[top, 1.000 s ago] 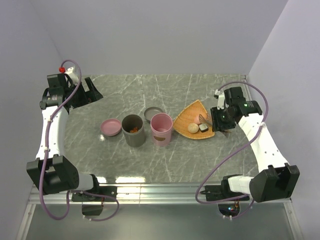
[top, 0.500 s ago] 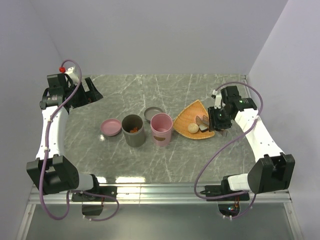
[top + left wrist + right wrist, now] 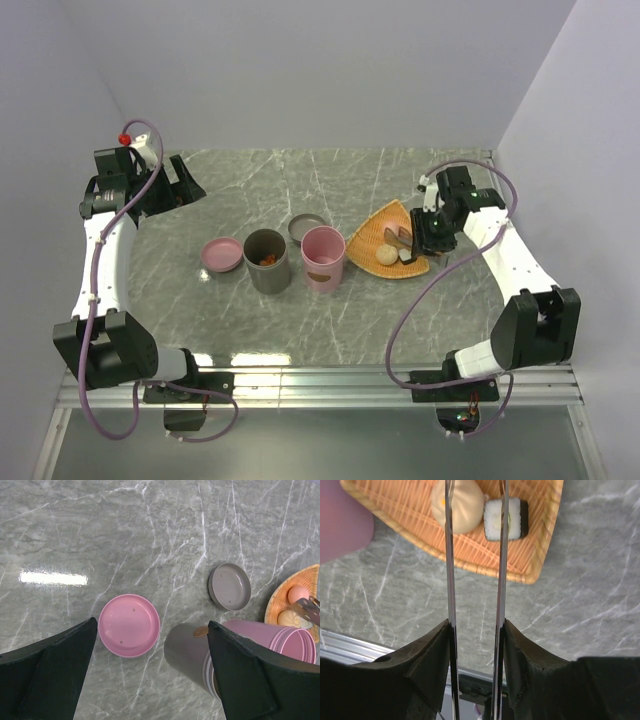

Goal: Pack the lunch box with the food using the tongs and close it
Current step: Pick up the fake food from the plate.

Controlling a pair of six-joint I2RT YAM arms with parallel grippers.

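Observation:
My right gripper [image 3: 432, 236] [image 3: 476, 627] is shut on the silver tongs [image 3: 503, 555] [image 3: 404, 238], whose two arms stand apart and reach out over the orange woven tray [image 3: 470, 550] [image 3: 378, 232]. On the tray lie food pieces: a beige ball [image 3: 462, 507] [image 3: 386, 256], a dark block with a white face [image 3: 512, 519] [image 3: 406, 256] and a pink ball [image 3: 298, 594]. The tongs' tips run out of the right wrist view. The lunch box parts stand mid-table: a grey cup [image 3: 266, 262] with orange-brown bits inside and a pink cup [image 3: 323, 258]. My left gripper [image 3: 172, 186] [image 3: 152, 625] hangs open, high at the far left.
A pink lid [image 3: 222, 254] [image 3: 129, 625] lies left of the grey cup, and a grey lid [image 3: 307, 228] [image 3: 229, 586] lies behind the pink cup. The walls stand close at the left, back and right. The metal rail [image 3: 320, 380] runs along the near edge.
My right gripper has moved left and a little away from the near edge, carrying the tongs further over the tray. The left arm has not moved.

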